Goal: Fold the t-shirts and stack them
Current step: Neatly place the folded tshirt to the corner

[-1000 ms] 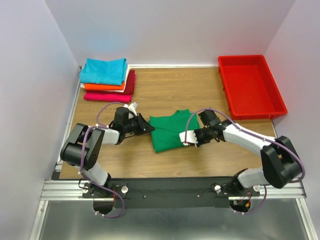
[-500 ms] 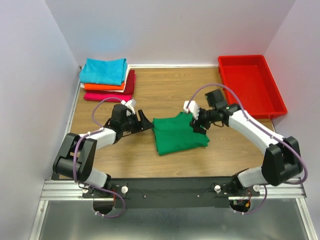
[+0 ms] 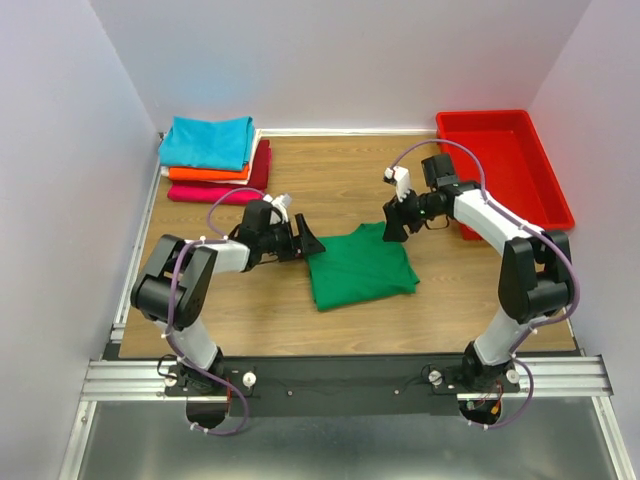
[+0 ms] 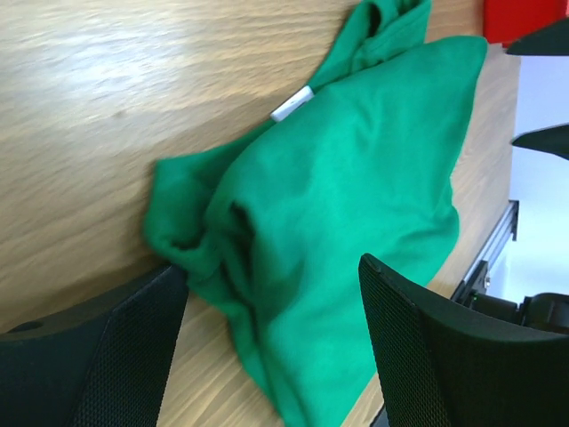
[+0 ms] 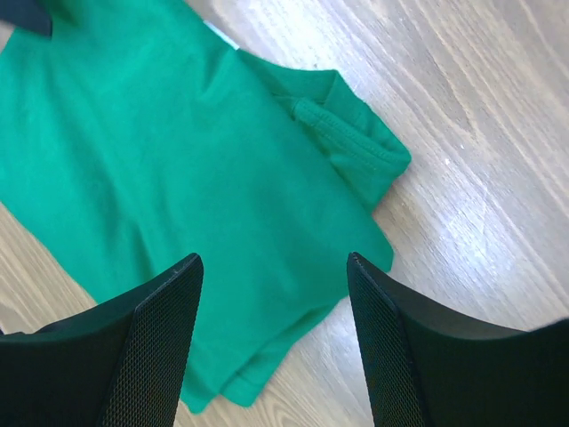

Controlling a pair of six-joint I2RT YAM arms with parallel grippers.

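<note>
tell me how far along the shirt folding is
Done: a folded stack, turquoise on top, sits at the far left corner of the table. In hand: the green t-shirt lies roughly folded mid-table; the left gripper and right gripper flank it with fingers open, holding nothing. Left: tidy its bunched edge, perhaps, and put it on the stack.

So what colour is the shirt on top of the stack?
The top shirt is turquoise, best seen in the overhead view.

One green t-shirt (image 3: 360, 268), five stacked t-shirts (image 3: 212, 160) — one red tray (image 3: 487, 117)
</note>
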